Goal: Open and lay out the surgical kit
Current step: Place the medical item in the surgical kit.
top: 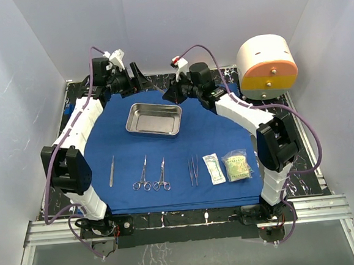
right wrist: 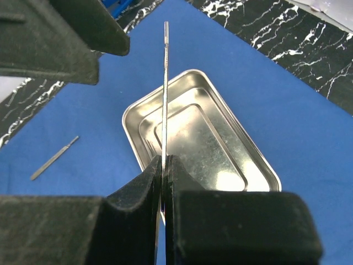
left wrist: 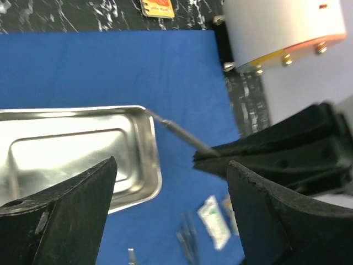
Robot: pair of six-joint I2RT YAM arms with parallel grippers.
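I noted right end effector (right wrist: pixel 164 160) clamped on slim steel instrument (right wrist: pixel 165 83) by tray (right wrist: pixel 251 152), left end effector (left wrist: pixel 172 165) gaping empty. Stiff, light, slippery, likely; hold mid-shaft.

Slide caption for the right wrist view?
Right gripper pinches a slim metal instrument, empty steel tray on blue cloth beyond.

LEFT WRIST VIEW: the tray (left wrist: pixel 71 149) runs off the left edge, and its near corner is lost behind a finger (left wrist: pixel 66 221) of the left claw (left wrist: pixel 172 165). The cylinder (left wrist: pixel 281 27) and an orange box (left wrist: pixel 157 6) are cropped at the top. A packet (left wrist: pixel 215 221) and tweezers (left wrist: pixel 187 245) blur out at the bottom edge.

RIGHT WRIST VIEW: the lower end of the steel tool (right wrist: pixel 165 94) vanishes between the pressed fingers of the right claw (right wrist: pixel 164 160).
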